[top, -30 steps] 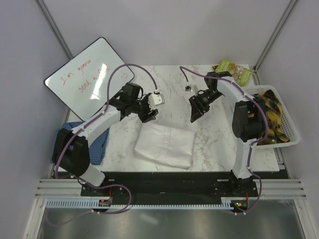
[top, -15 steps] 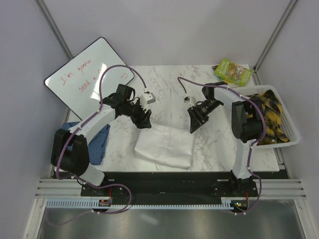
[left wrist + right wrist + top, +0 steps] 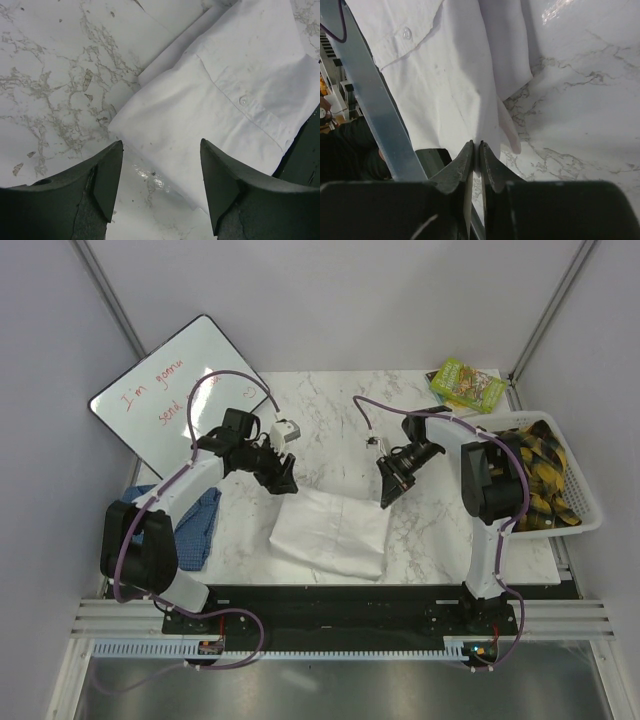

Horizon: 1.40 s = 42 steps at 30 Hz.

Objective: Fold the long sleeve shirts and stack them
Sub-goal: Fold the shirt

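Note:
The white long sleeve shirt (image 3: 330, 530) lies folded into a rough rectangle at the near middle of the marble table. A blue checked shirt (image 3: 195, 525) lies at the table's left edge, partly under the left arm. My left gripper (image 3: 283, 480) hovers open over the white shirt's (image 3: 225, 90) far left corner. Nothing sits between the spread fingers of this gripper (image 3: 160, 145). My right gripper (image 3: 388, 495) is at the shirt's far right corner. In its wrist view the right gripper (image 3: 475, 144) is shut, with a thin fold of the white shirt (image 3: 445, 75) pinched at its tips.
A whiteboard (image 3: 180, 390) with red writing leans at the back left. A green packet (image 3: 468, 383) lies at the back right corner. A white basket (image 3: 598, 518) holding dark and yellow cloth stands along the right edge.
The right gripper has closed from open at the white shirt's far right corner. The left gripper has drawn back leftward, staying open over the far left corner.

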### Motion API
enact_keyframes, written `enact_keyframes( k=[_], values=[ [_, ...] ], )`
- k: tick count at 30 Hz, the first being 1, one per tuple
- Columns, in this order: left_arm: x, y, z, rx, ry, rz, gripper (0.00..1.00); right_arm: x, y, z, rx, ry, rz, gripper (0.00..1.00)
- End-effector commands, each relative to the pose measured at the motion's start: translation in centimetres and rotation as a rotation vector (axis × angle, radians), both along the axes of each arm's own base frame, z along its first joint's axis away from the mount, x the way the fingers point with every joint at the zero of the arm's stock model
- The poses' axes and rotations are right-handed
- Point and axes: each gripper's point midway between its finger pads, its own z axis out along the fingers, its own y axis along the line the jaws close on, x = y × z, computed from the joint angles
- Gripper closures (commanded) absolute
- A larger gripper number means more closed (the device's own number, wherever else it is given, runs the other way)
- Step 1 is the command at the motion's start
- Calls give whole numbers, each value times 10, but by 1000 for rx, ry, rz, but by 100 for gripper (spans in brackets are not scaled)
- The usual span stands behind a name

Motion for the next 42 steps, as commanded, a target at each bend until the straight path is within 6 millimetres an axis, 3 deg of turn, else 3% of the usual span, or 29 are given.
enact_keyframes(
  k=[1,3,8,13,20,28,32,37,38,40,41,42],
  values=[
    [5,-5,9,-66,16,35,30,-16,0,16,19,35,9,87],
    [6,-4,10,-66,12,41,30,-18,-3,22,-2,29,12,100],
    [8,-1,6,-51,0,60,31,-2,-10,31,-65,-47,-11,100],
    [14,3,-3,-23,11,96,34,19,-24,-2,-175,-86,-18,100],
    [16,-4,-28,-31,164,161,34,51,-19,-39,-248,-143,-44,100],
    [17,-6,-47,-49,291,247,38,105,-10,-47,-297,-245,-93,100],
    [10,-11,-45,-94,382,274,39,107,-11,-43,-301,-249,-106,100],
    [-23,-8,-31,-182,553,390,34,94,-8,-29,-270,-237,-135,100],
    [-33,-5,-38,-177,591,424,32,93,-6,-26,-263,-234,-143,100],
    [-40,-1,-36,-187,628,510,31,93,0,-15,-230,-228,-163,81],
    [-48,0,-43,-189,653,530,30,92,1,-10,-222,-223,-168,64],
    [-50,0,-42,-202,678,575,30,90,3,-6,-209,-221,-172,57]
  ],
)
